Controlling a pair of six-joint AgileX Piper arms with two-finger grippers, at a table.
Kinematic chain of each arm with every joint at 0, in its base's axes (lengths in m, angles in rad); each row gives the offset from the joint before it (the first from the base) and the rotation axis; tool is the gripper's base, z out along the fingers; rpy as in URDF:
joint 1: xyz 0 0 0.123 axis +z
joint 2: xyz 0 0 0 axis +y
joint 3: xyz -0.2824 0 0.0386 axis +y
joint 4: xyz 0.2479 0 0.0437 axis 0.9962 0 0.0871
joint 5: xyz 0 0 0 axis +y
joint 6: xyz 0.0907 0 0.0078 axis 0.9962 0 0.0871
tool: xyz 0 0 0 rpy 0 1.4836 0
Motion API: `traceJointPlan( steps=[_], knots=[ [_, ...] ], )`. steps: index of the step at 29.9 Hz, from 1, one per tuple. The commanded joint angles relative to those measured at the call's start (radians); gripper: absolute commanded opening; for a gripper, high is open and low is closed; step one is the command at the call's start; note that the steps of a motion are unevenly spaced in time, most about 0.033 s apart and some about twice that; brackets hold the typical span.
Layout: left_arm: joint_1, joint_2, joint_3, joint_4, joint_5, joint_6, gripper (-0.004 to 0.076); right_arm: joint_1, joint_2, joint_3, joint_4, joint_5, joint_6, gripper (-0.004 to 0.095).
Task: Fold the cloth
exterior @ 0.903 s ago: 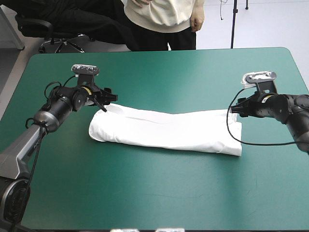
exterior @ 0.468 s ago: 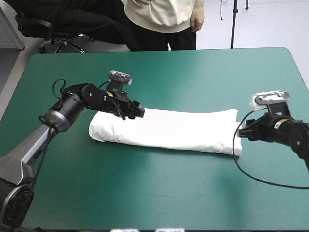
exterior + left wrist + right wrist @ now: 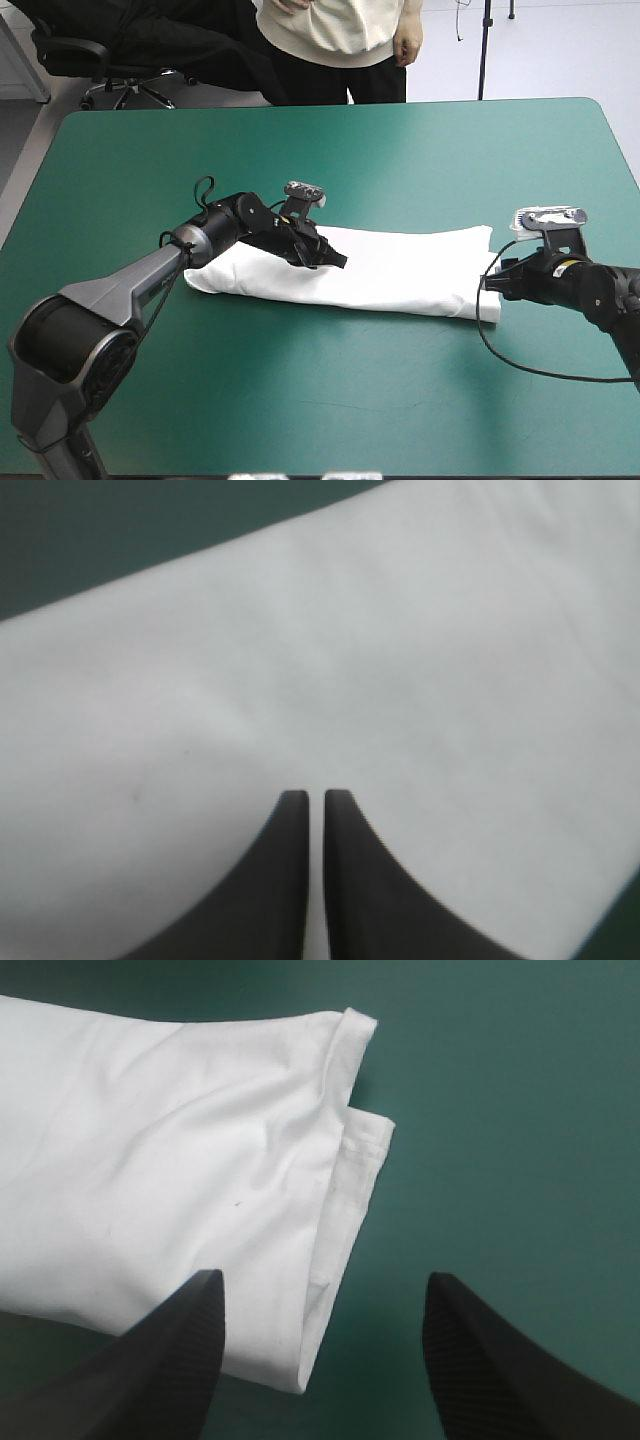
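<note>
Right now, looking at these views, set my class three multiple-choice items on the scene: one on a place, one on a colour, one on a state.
1. Where is the left tool? A over the T-shirt; B off the table; C at the far edge.
2. The T-shirt's colour? A brown; B white; C red.
3. The right tool is: A shut; B open; C raised high.
Answers: A, it sits above the T-shirt's middle; B, it shows white on the teal-green cover; B, its fingers stand wide apart.
</note>
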Motion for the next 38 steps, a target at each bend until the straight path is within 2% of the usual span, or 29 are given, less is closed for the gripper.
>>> traceJointPlan(
  steps=[1,4,12,18,21,23,24,28,29,38],
  knots=[
    [-0.008,0.0,-0.029,-0.071,-0.039,0.009,-0.0016,-0.008,0.025,-0.022,0.009,-0.065,0.02,0.054],
    [-0.008,0.024,-0.029,-0.074,-0.039,0.009,-0.0017,-0.008,0.063,-0.024,0.018,-0.077,0.03,0.054],
    [-0.008,0.031,-0.029,-0.072,-0.039,0.008,-0.0017,-0.008,0.215,-0.024,0.138,-0.099,-0.028,0.0547],
    [-0.008,0.031,-0.029,-0.072,-0.039,0.008,-0.0017,-0.008,0.358,-0.024,0.146,-0.163,-0.04,0.0634],
    [-0.008,0.031,-0.029,-0.072,-0.039,0.008,-0.0017,-0.008,0.422,-0.024,0.223,-0.17,-0.124,0.0629],
    [-0.008,0.031,-0.029,-0.067,-0.039,0.008,-0.0017,-0.008,0.452,-0.024,0.282,-0.155,-0.193,0.0555],
    [-0.008,0.031,-0.029,-0.067,-0.039,0.008,-0.0017,-0.008,0.46,-0.024,0.303,-0.148,-0.223,0.0475],
    [-0.008,0.031,-0.029,-0.058,-0.037,0.008,-0.0017,-0.008,0.462,-0.024,0.366,-0.14,-0.309,0.0027],
    [-0.008,0.031,-0.029,-0.058,-0.039,0.008,-0.0017,-0.008,0.46,-0.024,0.369,-0.14,-0.322,-0.0012],
    [-0.008,0.027,-0.031,-0.058,-0.063,0.008,-0.0017,-0.008,0.354,-0.036,0.369,-0.143,-0.333,-0.0017]
  ],
)
